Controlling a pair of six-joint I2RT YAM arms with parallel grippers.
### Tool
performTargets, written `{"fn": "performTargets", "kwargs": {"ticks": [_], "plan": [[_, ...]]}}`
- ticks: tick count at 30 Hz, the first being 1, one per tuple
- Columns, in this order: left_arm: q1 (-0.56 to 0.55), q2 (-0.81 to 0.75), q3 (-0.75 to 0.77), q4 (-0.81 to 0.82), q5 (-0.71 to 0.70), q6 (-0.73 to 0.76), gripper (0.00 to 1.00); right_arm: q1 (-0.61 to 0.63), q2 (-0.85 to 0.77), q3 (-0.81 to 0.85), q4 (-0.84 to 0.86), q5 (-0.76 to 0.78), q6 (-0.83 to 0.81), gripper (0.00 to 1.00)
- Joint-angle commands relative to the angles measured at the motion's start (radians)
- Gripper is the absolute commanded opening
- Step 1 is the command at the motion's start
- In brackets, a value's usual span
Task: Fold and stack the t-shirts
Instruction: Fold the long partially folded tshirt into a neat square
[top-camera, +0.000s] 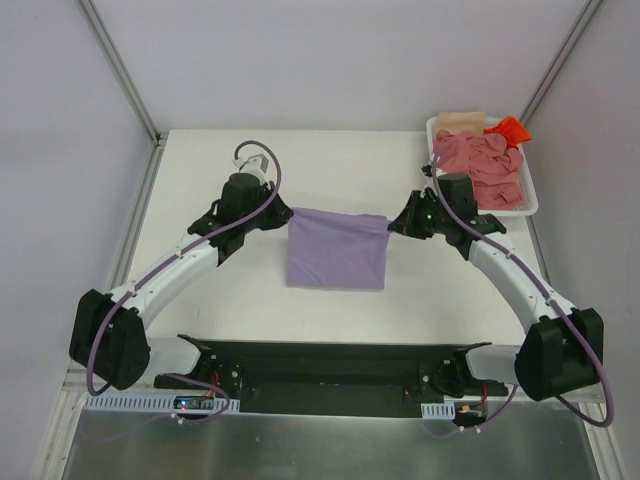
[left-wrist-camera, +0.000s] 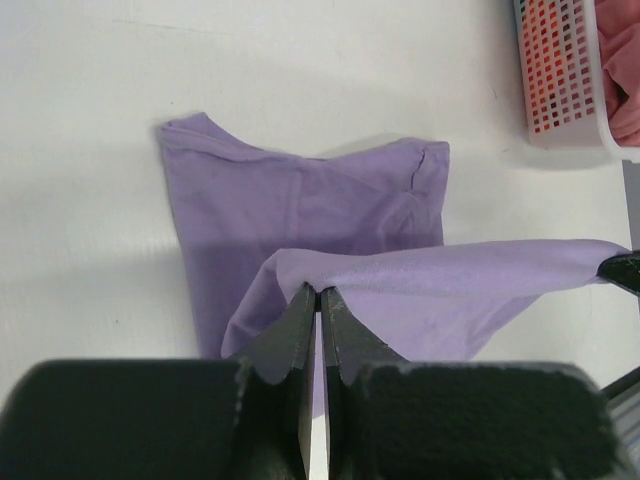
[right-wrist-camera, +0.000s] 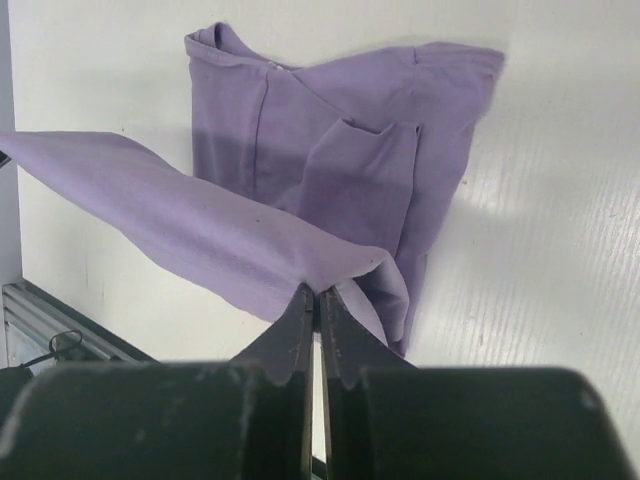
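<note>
Bolted at the near edge of a white desk (top-camera: 200, 180), two robot arms (top-camera: 170, 272) reach inward toward the middle of the surface, where a lavender-purple t-shirt (top-camera: 336, 255) lies between them. The left pincer (left-wrist-camera: 318, 292) is closed tight, its two black fingers (left-wrist-camera: 295, 322) pressed together on a fold of cloth at the left corner of the shirt's far edge. The right pincer (right-wrist-camera: 315, 290) is likewise clamped on the opposite corner, its tips all but touching. Between the two grips the cloth runs as a taut raised band, lifted off the desk. The rest of the garment hangs down beneath it, with the collar and a short sleeve showing in the wrist views. From above, the shirt reads as a rough rectangle. Farther back, at the desk's far right corner, a white plastic basket (top-camera: 505, 211) holds more shirts. A crumpled salmon-pink t-shirt (top-camera: 482, 165) fills most of it, with a beige t-shirt (top-camera: 460, 121) and an orange-red t-shirt (top-camera: 509, 129) at its far end. The basket stands apart from the lavender shirt, beyond the right pincer.
</note>
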Motion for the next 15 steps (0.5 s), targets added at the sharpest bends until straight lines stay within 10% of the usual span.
{"fn": "performTargets", "kwargs": {"ticks": [1,15], "plan": [[0.039,0.063,0.087,0.054,0.013,0.052,0.0,-0.03,0.056,0.068,0.082,0.022,0.004,0.01],[0.142,0.382,0.247,0.051,0.144,0.064,0.0,-0.036,0.36,0.195,0.168,0.1,-0.034,0.01]]}}
